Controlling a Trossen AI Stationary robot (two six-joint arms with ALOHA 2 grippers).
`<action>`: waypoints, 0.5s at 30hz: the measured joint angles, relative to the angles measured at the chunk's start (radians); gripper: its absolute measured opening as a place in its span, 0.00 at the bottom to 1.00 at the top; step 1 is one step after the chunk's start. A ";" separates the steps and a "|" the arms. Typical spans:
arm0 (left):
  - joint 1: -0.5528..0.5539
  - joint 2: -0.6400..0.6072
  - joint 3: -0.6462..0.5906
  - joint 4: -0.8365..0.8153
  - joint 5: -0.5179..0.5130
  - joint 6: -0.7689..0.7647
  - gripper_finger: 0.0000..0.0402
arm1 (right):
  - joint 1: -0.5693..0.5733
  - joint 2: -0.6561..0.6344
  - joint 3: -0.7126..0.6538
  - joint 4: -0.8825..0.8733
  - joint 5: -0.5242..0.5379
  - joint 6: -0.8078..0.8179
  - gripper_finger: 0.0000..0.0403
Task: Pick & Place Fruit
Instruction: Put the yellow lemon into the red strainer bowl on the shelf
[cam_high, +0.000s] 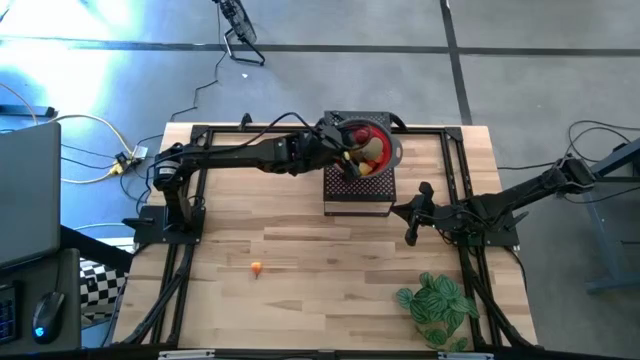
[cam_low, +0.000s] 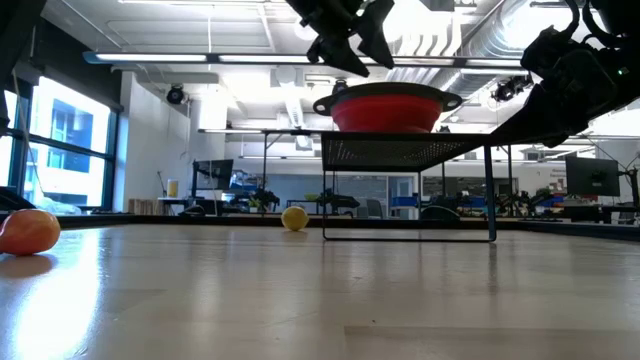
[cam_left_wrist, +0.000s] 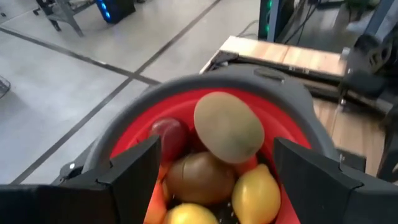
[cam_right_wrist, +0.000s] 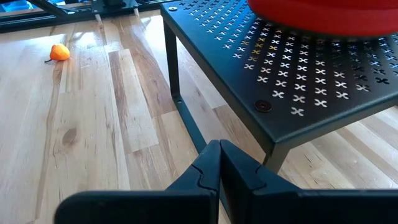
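While hanging over the red bowl on the black mesh stand, left gripper had fingers spread apart, holding nothing. Counted at least six fruits piled in the bowl, plus one orange fruit and one yellow fruit loose on the wooden table. Right gripper pinched together beside the stand. One leafy plant near the corner. Big open workshop behind.

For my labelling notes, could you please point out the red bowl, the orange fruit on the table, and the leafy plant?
red bowl (cam_low: 385, 107): low view, front of its wall.
orange fruit (cam_high: 257, 267): high view, its middle.
leafy plant (cam_high: 438, 303): high view, central leaves.
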 joint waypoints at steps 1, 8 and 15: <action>0.000 0.000 0.000 -0.009 0.000 0.004 0.74 | 0.000 0.000 0.000 0.000 0.000 0.000 0.00; -0.002 0.000 -0.018 -0.021 0.011 0.144 0.74 | 0.000 0.000 0.000 0.000 0.012 0.000 0.00; -0.018 0.000 -0.024 -0.027 0.203 0.197 0.74 | 0.000 0.000 0.000 0.000 0.021 0.000 0.00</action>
